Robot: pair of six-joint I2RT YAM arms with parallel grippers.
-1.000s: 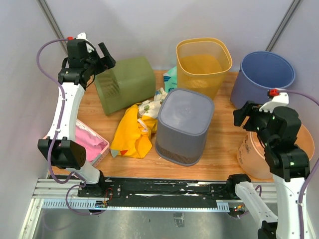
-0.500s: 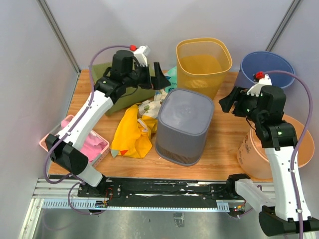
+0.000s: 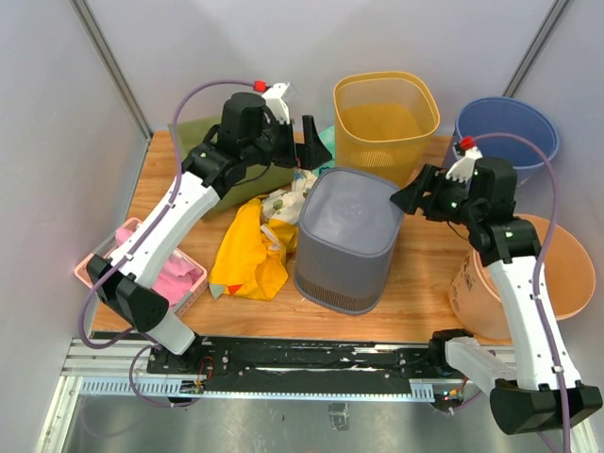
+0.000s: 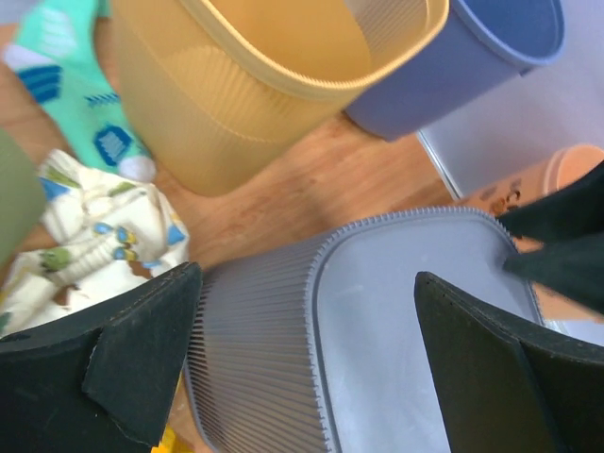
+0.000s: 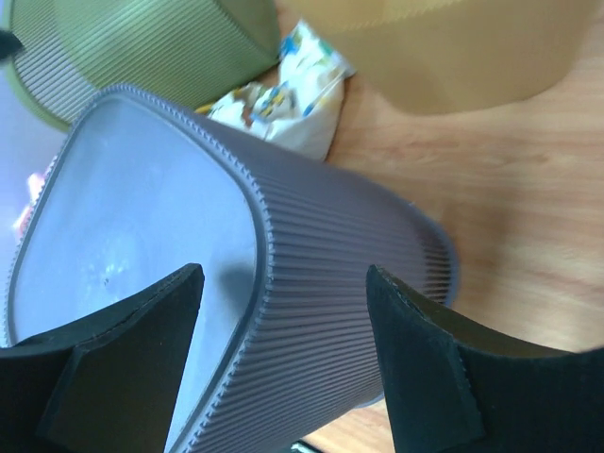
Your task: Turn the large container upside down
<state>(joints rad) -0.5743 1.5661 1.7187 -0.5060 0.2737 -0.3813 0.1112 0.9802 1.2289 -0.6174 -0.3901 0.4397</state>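
The large grey ribbed container [image 3: 349, 236] stands in the middle of the table with its flat closed base facing up. My left gripper [image 3: 316, 151] is open and empty, hovering above the container's back left corner; the left wrist view shows its jaws [image 4: 307, 276] spread over the base edge [image 4: 415, 330]. My right gripper [image 3: 404, 198] is open and empty at the container's back right corner; the right wrist view shows its jaws [image 5: 283, 274] straddling the rim between base and ribbed wall [image 5: 349, 283]. Neither gripper visibly touches the container.
A yellow bin [image 3: 385, 113] and a blue bin [image 3: 505, 132] stand upright at the back. A green bin [image 3: 236, 175] lies on its side at the back left. A tan bin [image 3: 566, 274] is at the right, a pink basket [image 3: 156, 269] at the left. Yellow cloth [image 3: 250, 250] and patterned cloth [image 3: 283, 200] lie beside the grey container.
Both arms have swung in toward the grey container: the left from the far left back corner, the right from the right edge. The container has not moved.
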